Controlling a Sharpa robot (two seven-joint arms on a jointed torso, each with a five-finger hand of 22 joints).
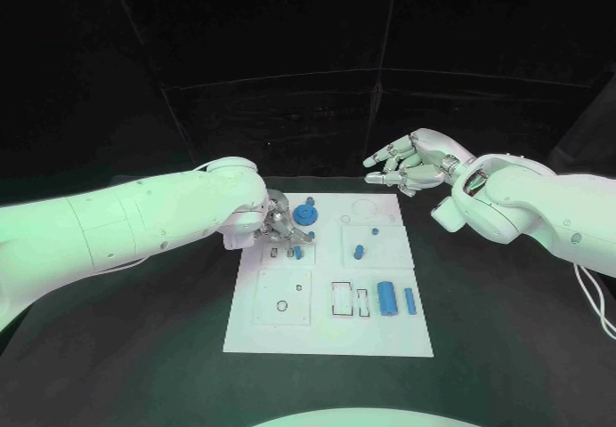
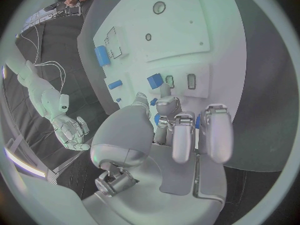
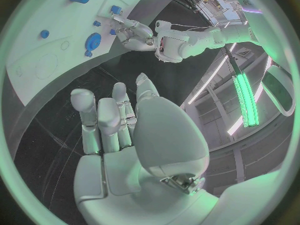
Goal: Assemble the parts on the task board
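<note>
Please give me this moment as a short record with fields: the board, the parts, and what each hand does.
board: white task board in the middle of the black table
parts: blue gear near the far edge; blue cylinder and a thinner blue pin nearer the robot
left hand: left hand down on the board, fingers at a small blue part; grip cannot be told
right hand: right hand raised beyond the board's far right corner, holding nothing

Black table (image 1: pixel 154 356); dark curtain (image 1: pixel 308 80) behind; green lamp (image 3: pixel 245 92).

White task board (image 1: pixel 263 331) on black table (image 1: pixel 141 356)
</note>
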